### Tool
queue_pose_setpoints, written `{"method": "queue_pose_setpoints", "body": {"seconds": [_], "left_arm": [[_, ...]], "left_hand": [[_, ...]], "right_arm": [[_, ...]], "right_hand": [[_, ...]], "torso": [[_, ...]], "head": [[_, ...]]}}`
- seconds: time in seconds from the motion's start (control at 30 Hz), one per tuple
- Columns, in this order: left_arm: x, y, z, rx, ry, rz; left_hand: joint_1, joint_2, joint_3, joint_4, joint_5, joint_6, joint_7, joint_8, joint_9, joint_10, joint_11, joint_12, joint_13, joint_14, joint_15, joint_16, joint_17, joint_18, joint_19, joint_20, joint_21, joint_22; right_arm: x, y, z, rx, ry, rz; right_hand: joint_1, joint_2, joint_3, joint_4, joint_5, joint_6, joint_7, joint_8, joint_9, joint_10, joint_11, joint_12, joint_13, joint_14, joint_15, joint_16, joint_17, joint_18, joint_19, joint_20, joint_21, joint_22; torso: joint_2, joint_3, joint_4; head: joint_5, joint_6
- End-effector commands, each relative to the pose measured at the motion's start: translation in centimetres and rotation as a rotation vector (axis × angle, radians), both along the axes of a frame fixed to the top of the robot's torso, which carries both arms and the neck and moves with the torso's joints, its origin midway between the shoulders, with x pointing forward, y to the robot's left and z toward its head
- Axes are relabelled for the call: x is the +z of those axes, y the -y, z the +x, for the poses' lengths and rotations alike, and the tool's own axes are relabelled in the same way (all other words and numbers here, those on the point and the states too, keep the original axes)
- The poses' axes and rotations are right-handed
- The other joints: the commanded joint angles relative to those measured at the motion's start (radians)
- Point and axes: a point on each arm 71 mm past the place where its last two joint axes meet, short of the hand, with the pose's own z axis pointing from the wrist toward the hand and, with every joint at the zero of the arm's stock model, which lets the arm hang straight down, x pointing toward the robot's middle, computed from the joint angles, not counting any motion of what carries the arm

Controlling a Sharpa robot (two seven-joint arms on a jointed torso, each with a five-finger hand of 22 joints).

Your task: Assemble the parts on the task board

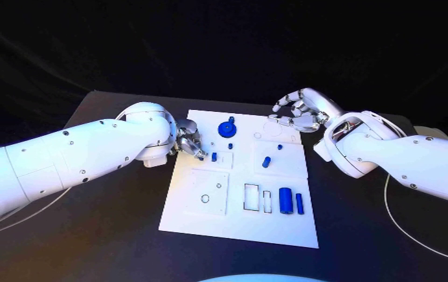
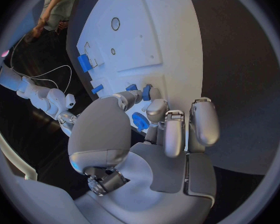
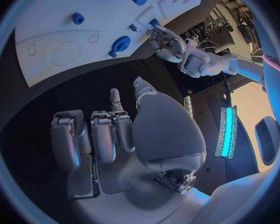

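With the left hand (image 1: 190, 143) at the board's (image 1: 201, 217) left edge, fingertips at a small blue peg (image 1: 213, 156) though a grip cannot be confirmed, lower it squarely; keep the empty, curled right hand (image 1: 297, 110) clear.

The white task board (image 1: 238, 214) lies mid-table on the black table (image 1: 112, 243). The left hand (image 1: 190, 141) sits at the board's left edge beside a small blue peg (image 1: 213, 156); the right hand (image 1: 300, 110) hovers over the far right corner (fingers curled, holding nothing). A blue gear (image 1: 227, 127) stands near the far edge.
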Motion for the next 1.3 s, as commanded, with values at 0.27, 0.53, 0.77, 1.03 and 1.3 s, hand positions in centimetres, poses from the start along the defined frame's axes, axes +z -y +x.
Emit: {"method": "queue_pose_setpoints", "body": {"seconds": [0.27,0.53,0.77,1.03,1.3], "left_arm": [[-0.09,-0.06,0.07,-0.007,-0.006,0.016],[-0.13,-0.1,0.01,-0.013,-0.012,0.022],[-0.16,-0.06,-0.07,-0.02,-0.018,0.026],[-0.16,-0.01,-0.11,-0.022,-0.02,0.026],[-0.14,0.04,-0.2,-0.025,-0.02,0.024]], "left_hand": [[-0.011,0.0,-0.04,0.017,-0.004,-0.001,0.007,0.001,-0.009,0.0,-0.002,0.006,-0.001,0.099,-0.005,0.002,0.253,-0.007,0.004,0.0,0.005,0.003],[-0.011,-0.001,-0.056,0.025,-0.003,0.001,0.006,0.003,-0.013,0.002,-0.002,0.009,0.002,0.099,-0.005,0.003,0.254,-0.008,0.006,0.0,0.007,0.006],[-0.011,-0.008,-0.084,0.039,-0.002,0.005,0.005,0.006,-0.019,0.006,-0.003,0.013,0.006,0.1,-0.006,0.004,0.256,-0.008,0.009,0.0,0.009,0.011],[-0.011,-0.007,-0.094,0.045,-0.001,0.007,0.004,0.007,-0.022,0.008,-0.003,0.014,0.008,0.1,-0.006,0.004,0.256,-0.009,0.01,0.0,0.01,0.013],[-0.015,-0.006,-0.106,0.05,-0.002,0.01,0.004,0.008,-0.025,0.009,-0.004,0.016,0.009,0.1,-0.006,0.004,0.257,-0.009,0.011,0.001,0.01,0.014]], "right_arm": [[-0.02,-0.1,-0.08,0.01,0.002,-0.007],[-0.01,-0.1,-0.11,0.01,0.002,-0.007],[0.0,-0.12,-0.12,0.011,0.003,-0.007],[0.0,-0.11,-0.12,0.011,0.003,-0.007],[0.0,-0.08,-0.12,0.01,0.002,-0.007]], "right_hand": [[0.003,0.005,-0.008,0.0,0.004,-0.007,-0.002,0.004,0.001,0.031,-0.007,-0.006,0.181,0.085,-0.005,-0.003,0.171,-0.001,0.077,-0.006,-0.002,0.228],[0.003,0.005,-0.008,0.0,0.004,-0.007,-0.002,0.004,0.001,0.031,-0.007,-0.006,0.181,0.085,-0.005,-0.003,0.171,-0.001,0.077,-0.006,-0.002,0.228],[0.003,0.005,-0.008,0.0,0.004,-0.007,-0.002,0.004,0.001,0.031,-0.007,-0.006,0.181,0.085,-0.005,-0.003,0.171,-0.001,0.077,-0.006,-0.002,0.228],[0.0,0.005,-0.009,0.001,0.004,-0.008,-0.002,0.005,0.002,0.031,-0.007,-0.006,0.181,0.085,-0.005,-0.004,0.17,-0.001,0.077,-0.006,-0.002,0.228],[0.0,0.005,-0.009,0.001,0.004,-0.008,-0.002,0.005,0.002,0.031,-0.007,-0.006,0.181,0.085,-0.005,-0.004,0.17,-0.001,0.077,-0.006,-0.002,0.228]], "torso": [[0.0,-0.0003,0.0],[0.0,-0.0007,0.0007],[0.0,-0.0009,0.0002],[0.0,-0.0005,0.0003],[0.0,-0.0005,-0.0001]], "head": [[0.0,0.002],[-0.001,0.0],[-0.001,-0.001],[-0.001,-0.001],[-0.001,-0.001]]}}
